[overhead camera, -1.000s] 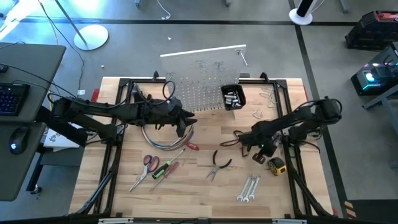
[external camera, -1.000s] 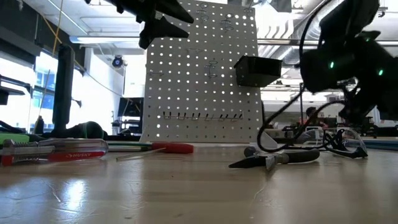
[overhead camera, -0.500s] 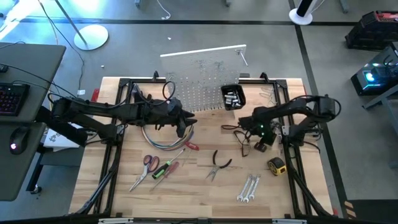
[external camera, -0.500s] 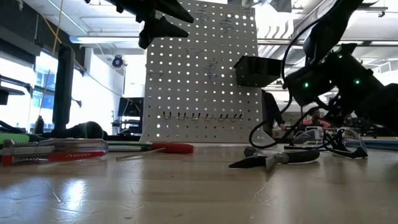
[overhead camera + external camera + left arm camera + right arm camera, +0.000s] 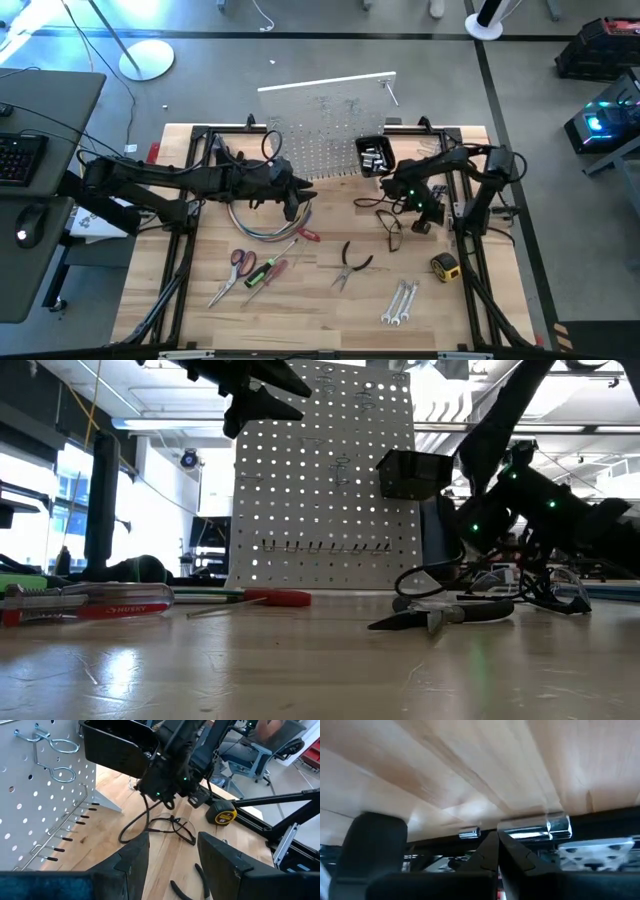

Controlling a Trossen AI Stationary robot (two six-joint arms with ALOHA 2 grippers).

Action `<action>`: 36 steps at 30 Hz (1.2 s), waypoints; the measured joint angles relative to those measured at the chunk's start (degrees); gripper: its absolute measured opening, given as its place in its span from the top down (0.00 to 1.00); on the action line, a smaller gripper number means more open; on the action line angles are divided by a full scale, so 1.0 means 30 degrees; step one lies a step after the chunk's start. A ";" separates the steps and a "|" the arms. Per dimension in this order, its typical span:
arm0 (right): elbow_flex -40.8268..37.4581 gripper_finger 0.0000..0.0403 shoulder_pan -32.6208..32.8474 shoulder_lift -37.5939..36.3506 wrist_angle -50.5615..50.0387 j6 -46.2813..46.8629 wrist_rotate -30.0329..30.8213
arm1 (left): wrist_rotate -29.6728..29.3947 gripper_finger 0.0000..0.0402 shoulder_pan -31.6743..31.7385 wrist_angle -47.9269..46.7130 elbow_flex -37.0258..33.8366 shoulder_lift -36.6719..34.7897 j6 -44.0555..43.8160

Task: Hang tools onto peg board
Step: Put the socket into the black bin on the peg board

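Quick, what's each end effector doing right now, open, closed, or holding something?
Left end effector: open, holding nothing, raised beside the peg board.
Right end effector: closed, empty.

peg board [image 5: 325, 125] white, hole grid | bin [image 5: 376, 157] black | tape measure [image 5: 445, 265] yellow | scissors [image 5: 238, 262] red-handled

Right gripper [image 5: 498, 851]: dark fingers [image 5: 487, 856] pressed together, tips meeting, nothing visible between them. Beyond them, the pale wooden counter [image 5: 470, 765] fills most of the view. A black frame bar [image 5: 600, 817] runs along its edge, carrying a shiny metal fitting [image 5: 535, 827].
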 joint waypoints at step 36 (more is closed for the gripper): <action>-0.1731 1.00 -0.5071 -0.1188 0.2683 0.9109 0.4584 | 0.0057 0.59 0.0022 -0.0117 0.0000 0.0000 -0.0014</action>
